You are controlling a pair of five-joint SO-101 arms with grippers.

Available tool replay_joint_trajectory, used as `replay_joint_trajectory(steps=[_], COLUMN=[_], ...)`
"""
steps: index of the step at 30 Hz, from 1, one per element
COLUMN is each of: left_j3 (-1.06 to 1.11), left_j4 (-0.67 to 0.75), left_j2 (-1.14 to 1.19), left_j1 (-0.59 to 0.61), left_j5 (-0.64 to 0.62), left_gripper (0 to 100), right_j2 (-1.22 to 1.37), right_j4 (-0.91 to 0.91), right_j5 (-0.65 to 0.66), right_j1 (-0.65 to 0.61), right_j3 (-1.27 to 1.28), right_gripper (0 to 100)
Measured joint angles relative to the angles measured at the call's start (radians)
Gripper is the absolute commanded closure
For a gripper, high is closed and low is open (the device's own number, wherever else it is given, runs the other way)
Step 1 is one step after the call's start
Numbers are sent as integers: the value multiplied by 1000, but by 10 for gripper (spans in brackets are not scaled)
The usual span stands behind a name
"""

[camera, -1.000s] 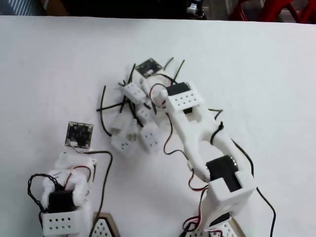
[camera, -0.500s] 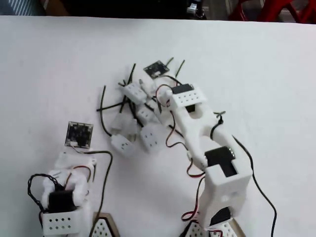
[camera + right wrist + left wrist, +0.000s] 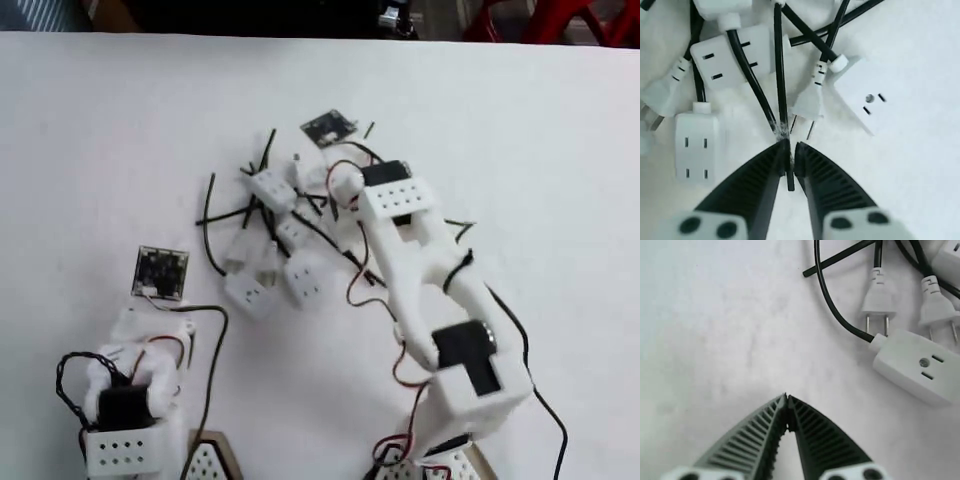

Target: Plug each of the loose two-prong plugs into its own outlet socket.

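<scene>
A tangle of white outlet blocks (image 3: 270,186) and black-corded plugs lies mid-table. My right gripper (image 3: 789,150) is shut on a thin black cord (image 3: 779,80) within this pile. A loose two-prong plug (image 3: 807,102) lies just past its tips, with outlet blocks (image 3: 867,97) (image 3: 696,145) on either side. The right arm (image 3: 400,200) stretches over the pile's right side. My left gripper (image 3: 787,400) is shut on nothing, resting low over bare table. Two loose plugs (image 3: 879,297) (image 3: 939,307) and an outlet block (image 3: 915,365) lie a short way ahead of it.
The left arm (image 3: 130,400) sits at the near left corner of the white table (image 3: 520,130). Red and black arm wires (image 3: 355,285) trail beside the right arm. Wide bare table surrounds the pile to the left, right and far side.
The right arm has swung to the right and slightly farther away, its wrist shifting off the pile's centre. The left arm has stayed still.
</scene>
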State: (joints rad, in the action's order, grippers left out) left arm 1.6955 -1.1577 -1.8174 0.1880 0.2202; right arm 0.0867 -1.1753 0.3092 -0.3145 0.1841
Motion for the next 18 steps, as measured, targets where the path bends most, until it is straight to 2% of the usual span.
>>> replay_joint_trajectory(steps=[10,14,18], left_j3=[0,0,0], left_j4=[0,0,0], left_j2=[0,0,0], left_j1=[0,0,0], left_j5=[0,0,0], left_gripper=[976,976,976], right_j2=[-230,-232,-227], right_j4=[-87,-2,114], right_j5=[0,0,0], right_j1=[-2,-18,-72], right_j3=[2,66,123], right_gripper=[954,846,858])
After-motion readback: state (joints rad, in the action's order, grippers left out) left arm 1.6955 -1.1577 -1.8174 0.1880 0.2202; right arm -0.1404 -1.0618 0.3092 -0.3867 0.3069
